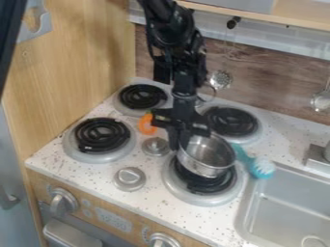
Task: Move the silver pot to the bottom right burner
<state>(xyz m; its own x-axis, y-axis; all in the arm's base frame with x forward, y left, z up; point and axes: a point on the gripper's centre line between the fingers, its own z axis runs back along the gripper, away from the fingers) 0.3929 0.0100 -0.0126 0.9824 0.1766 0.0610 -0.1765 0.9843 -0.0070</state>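
Observation:
The black gripper (179, 138) hangs down at the left rim of the silver pot (207, 165), overlapping that rim from this viewpoint. The pot appears over the rear part of the bottom right burner (202, 184), whose black coil and grey ring show in front of it and to its sides. Its opening faces up, tipped a little toward the camera. Whether the pot's base touches the coil cannot be told.
The other burners are at front left (101, 135), back left (142, 97) and back right (231, 121). An orange object (147, 126) lies left of the gripper, by two silver knobs (155, 146). A teal brush (262, 168) is right of the pot, beside the sink (293, 202).

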